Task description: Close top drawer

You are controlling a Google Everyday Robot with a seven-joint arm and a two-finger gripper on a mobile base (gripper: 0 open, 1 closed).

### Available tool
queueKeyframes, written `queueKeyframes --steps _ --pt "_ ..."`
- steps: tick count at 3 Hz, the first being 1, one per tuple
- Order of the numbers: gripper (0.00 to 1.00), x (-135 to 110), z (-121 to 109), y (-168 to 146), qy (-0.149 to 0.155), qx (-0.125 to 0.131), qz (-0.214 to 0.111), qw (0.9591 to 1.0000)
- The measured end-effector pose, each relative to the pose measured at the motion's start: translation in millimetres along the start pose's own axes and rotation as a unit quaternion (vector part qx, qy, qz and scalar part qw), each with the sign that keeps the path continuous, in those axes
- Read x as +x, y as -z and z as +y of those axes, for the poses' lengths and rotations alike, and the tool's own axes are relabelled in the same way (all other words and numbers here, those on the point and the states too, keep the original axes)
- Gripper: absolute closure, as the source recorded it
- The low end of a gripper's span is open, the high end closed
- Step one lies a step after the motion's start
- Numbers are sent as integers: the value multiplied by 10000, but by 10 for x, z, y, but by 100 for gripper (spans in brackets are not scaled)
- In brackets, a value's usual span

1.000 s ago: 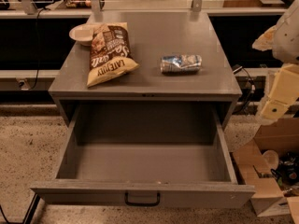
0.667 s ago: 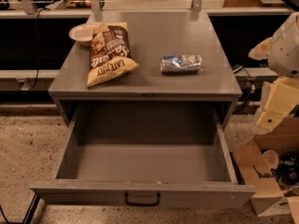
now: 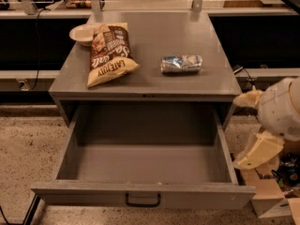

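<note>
The top drawer (image 3: 93,195) is a wide grey metal drawer, pulled far out of the grey cabinet (image 3: 187,86) towards me. It is empty inside, and its dark pull handle (image 3: 142,200) is at the centre of the front. My gripper (image 3: 252,125) is at the right, just outside the drawer's right side wall and level with it. Its cream fingers (image 3: 259,150) are spread apart and hold nothing. It does not touch the drawer.
On the cabinet top lie a brown chip bag (image 3: 110,55), a shallow white bowl (image 3: 82,33) behind it and a crushed silver-blue can (image 3: 182,63). A cardboard box (image 3: 268,197) with clutter stands on the speckled floor at the lower right. Black shelving runs behind.
My gripper has come down and in from the upper right to beside the drawer's right wall. The drawer stays open.
</note>
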State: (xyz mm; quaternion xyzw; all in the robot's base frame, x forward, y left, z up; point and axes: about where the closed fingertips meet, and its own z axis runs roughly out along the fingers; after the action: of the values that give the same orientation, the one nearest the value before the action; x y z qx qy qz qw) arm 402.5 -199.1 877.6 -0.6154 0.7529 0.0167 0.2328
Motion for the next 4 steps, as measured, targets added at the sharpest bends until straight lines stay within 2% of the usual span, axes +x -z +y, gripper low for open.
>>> queueKeyframes --steps 1,2,3,4 --pt "41 203 377 -458 -234 -305 -618 9973" --pt "63 237 596 -625 -240 -459 -972 9939" --pt "88 191 763 -579 -112 -525 -1008 9935" --pt "100 294 968 -741 -367 -537 -900 9938"
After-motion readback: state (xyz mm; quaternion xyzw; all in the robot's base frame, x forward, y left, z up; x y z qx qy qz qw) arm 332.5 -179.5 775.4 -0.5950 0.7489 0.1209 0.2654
